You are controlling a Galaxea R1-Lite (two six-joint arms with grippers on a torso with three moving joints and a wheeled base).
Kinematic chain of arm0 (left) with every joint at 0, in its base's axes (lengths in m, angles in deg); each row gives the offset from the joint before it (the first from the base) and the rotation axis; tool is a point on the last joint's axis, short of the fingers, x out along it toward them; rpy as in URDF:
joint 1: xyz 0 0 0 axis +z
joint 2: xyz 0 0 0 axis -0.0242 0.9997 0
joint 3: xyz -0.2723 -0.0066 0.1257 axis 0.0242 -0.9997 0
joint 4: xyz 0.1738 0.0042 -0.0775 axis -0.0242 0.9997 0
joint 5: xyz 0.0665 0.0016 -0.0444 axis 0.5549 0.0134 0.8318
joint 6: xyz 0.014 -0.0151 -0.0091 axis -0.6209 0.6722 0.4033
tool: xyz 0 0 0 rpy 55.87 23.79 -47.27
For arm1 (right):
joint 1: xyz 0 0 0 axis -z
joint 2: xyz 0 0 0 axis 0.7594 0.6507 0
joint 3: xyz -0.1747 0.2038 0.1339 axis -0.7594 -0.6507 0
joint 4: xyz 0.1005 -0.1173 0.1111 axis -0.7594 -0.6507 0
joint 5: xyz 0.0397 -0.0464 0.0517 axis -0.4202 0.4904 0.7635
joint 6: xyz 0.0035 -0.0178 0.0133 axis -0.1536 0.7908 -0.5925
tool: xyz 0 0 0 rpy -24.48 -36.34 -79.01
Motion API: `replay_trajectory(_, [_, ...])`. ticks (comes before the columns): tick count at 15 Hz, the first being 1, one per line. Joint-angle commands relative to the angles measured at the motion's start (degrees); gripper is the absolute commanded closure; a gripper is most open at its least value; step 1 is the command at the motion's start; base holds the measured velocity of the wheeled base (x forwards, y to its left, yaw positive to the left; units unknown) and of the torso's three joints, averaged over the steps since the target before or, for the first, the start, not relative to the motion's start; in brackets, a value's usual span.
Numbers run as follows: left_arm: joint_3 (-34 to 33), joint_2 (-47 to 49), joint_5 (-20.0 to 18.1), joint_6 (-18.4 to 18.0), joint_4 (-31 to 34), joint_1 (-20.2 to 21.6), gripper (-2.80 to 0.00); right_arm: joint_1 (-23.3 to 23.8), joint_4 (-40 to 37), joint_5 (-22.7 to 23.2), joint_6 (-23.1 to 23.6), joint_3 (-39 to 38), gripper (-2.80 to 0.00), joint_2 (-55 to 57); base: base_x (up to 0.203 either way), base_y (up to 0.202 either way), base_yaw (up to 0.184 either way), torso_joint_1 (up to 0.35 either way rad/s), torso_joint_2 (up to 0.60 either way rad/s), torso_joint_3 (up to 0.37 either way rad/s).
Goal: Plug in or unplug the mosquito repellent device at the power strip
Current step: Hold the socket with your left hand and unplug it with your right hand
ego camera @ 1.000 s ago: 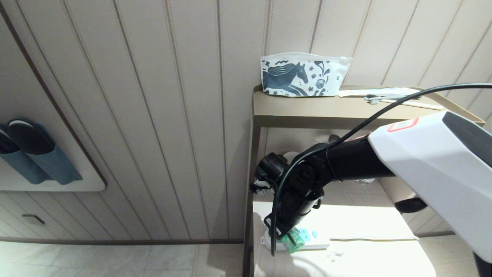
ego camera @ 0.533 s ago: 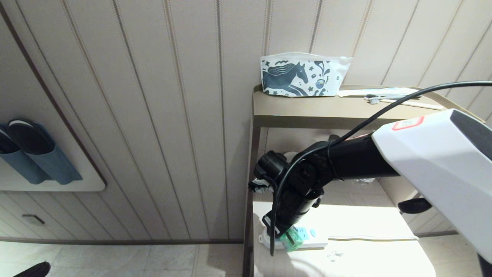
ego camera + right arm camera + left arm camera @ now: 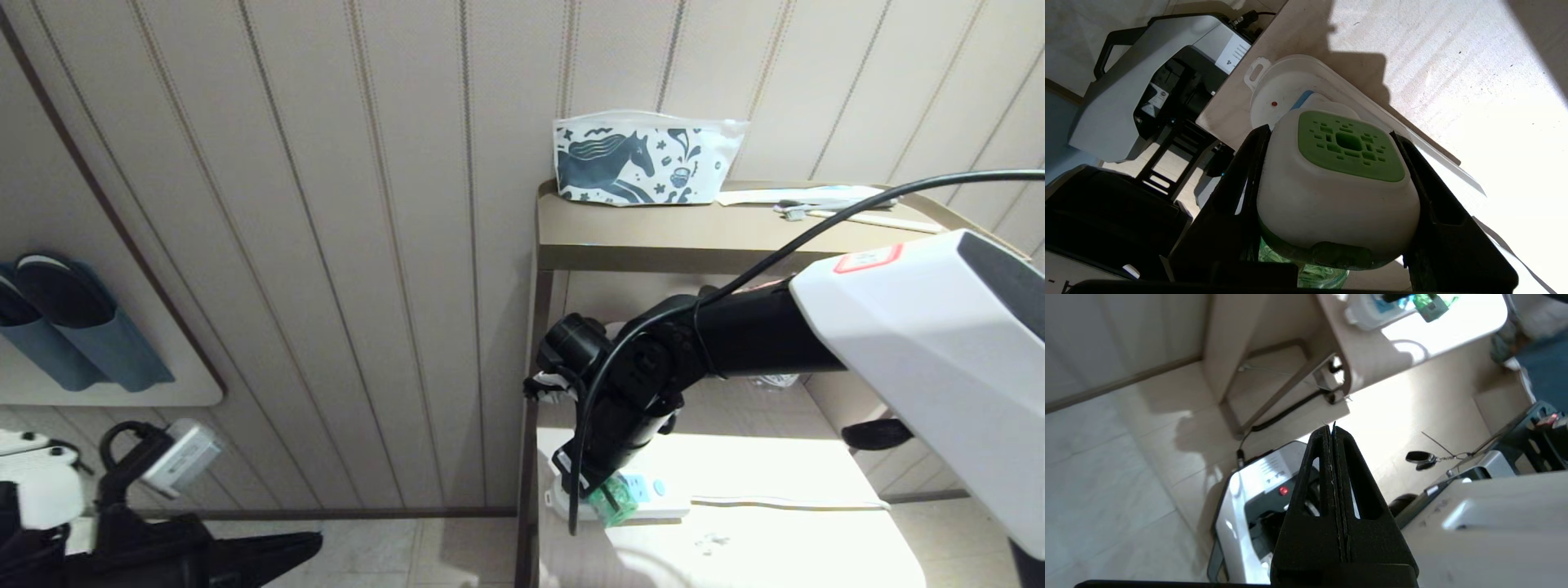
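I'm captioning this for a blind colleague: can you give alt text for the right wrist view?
The right claw grips the white, green-topped mosquito repellent device between its two black fingers, directly over the white power strip on a pale sunlit tabletop.

Mosquito repellent device (image 3: 1337,188): white head, green vented top, green bottle below, clamped between black fingers directly over power strip (image 3: 653,508). Strip lies flat, white with blue panels, on the pale shelf's left end.

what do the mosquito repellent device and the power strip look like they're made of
The mosquito repellent device, clamped in the right gripper, looks like moulded plastic: a matte white shell with rounded edges, a green perforated vent panel, and a translucent green bottle below, probably plastic too. The power strip seems to be smooth, slightly glossy white plastic with a light-blue insert.
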Motion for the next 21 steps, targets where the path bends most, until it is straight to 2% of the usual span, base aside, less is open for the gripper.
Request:
replay_trajectory(1, [-0.90,16.84,3.69,1.28,-15.86,-8.49,0.00,0.30,-0.19,0.07,-0.01,0.27,0.00,0.37,0.000,0.000,0.000,0.000,0.00,0.000])
replay_trajectory(3, [-1.83,25.00,12.60,3.26,-31.40,-18.49,0.00,0.41,-0.19,0.10,-0.01,0.27,0.00,0.49,0.000,0.000,0.000,0.000,0.00,0.000])
replay_trajectory(6, [-2.51,38.53,30.13,6.54,-49.47,-33.18,0.00,0.59,-0.02,0.27,-0.01,0.35,0.00,1.04,0.000,0.000,0.000,0.000,0.00,0.000])
replay_trajectory(8, [-2.54,44.32,38.61,6.97,-59.16,-39.99,0.00,0.59,-0.02,0.28,-0.01,0.70,0.00,1.63,0.000,0.000,0.000,0.000,0.00,0.000])
replay_trajectory(9, [-1.94,46.26,41.73,6.74,-60.51,-41.64,0.00,0.59,-0.02,0.30,-0.01,0.79,0.00,1.89,0.000,0.000,0.000,0.000,0.00,0.000])
replay_trajectory(14, [-0.64,52.11,51.20,5.81,-65.05,-48.40,0.00,0.85,-0.02,0.36,-0.01,1.50,0.00,2.42,0.000,0.000,0.000,0.000,0.00,0.000])
replay_trajectory(18, [1.86,57.70,52.09,5.26,-65.06,-52.10,0.00,1.91,-0.02,0.36,-0.01,1.94,0.00,2.46,0.000,0.000,0.000,0.000,0.00,0.000])
replay_trajectory(21, [8.43,60.14,52.76,1.10,-64.97,-52.42,0.00,1.82,-0.02,0.36,-0.01,2.20,0.00,2.33,0.000,0.000,0.000,0.000,0.00,0.000])
